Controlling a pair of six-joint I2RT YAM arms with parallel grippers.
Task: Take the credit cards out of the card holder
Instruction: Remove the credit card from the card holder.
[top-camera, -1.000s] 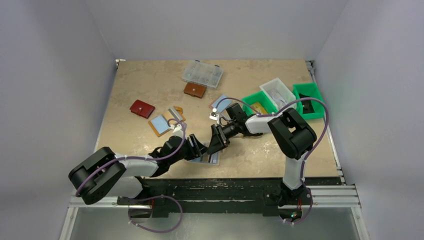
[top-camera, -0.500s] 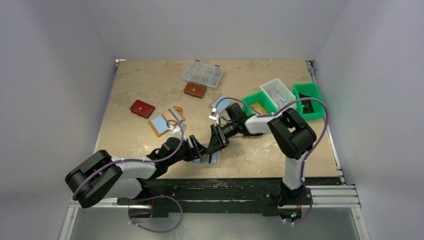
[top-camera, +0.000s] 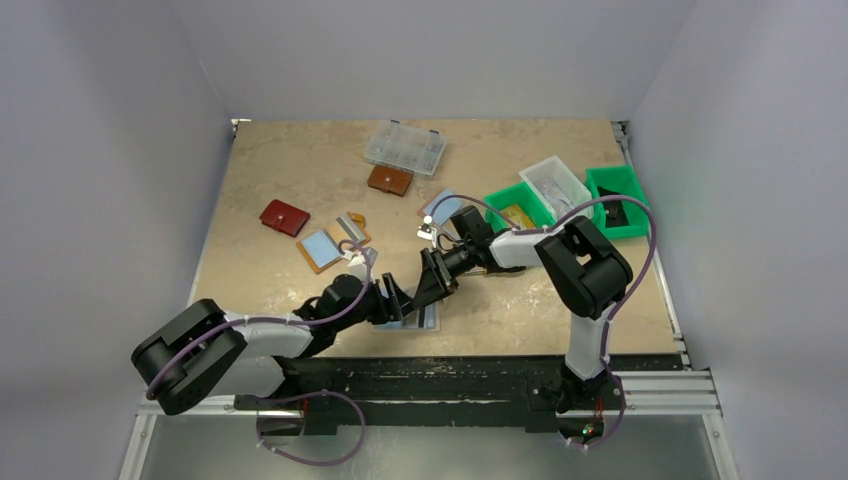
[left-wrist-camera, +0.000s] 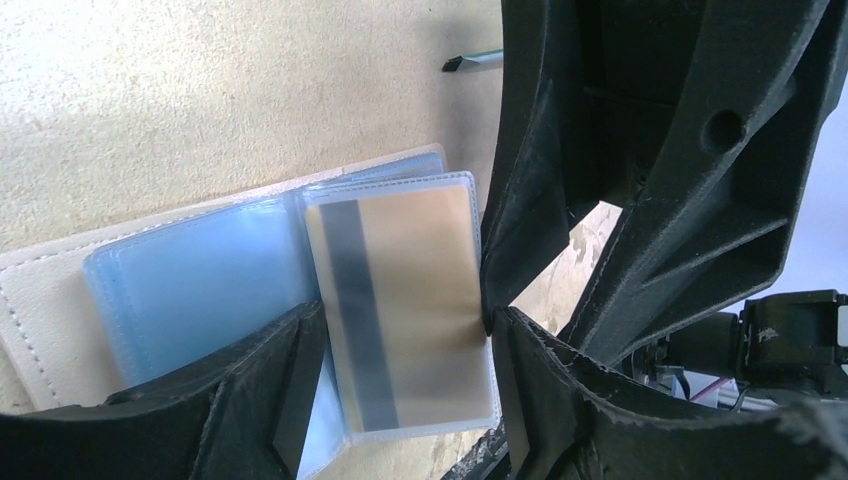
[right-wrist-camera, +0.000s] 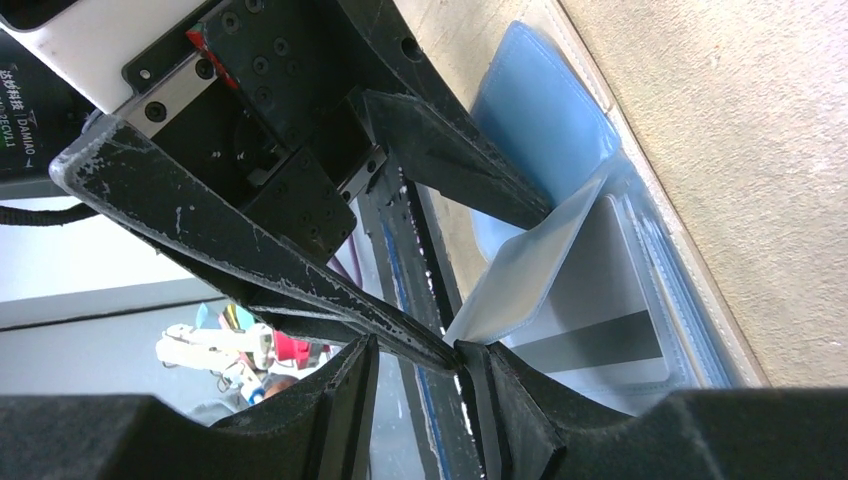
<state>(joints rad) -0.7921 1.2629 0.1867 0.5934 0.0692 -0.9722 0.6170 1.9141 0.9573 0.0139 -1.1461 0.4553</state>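
Card holder (top-camera: 417, 319) is lying open on the table (top-camera: 280, 170), near edge, about the middle, right under both arms. Cream cover, pale blue plastic sleeves fanned out.

Right gripper (right-wrist-camera: 420, 350) is partly open, and it looks like just one fingertip is touching the edge of one clear sleeve (right-wrist-camera: 520, 280). Left gripper (left-wrist-camera: 405, 330) is spread wide with one finger on each side of the same sleeve, which sits between them.

Progress-wise I'd call it early to middle. There's a gold card (left-wrist-camera: 420, 260) with a dark stripe sitting fully inside that sleeve, so it isn't out yet. In the right wrist view there's another striped card in the leaf underneath. So at least two are left, and the other sleeves I can't see into.

Farther left there's another open wallet (top-camera: 320, 247) with some flat bits beside it, but they're too small to tell if they're cards.
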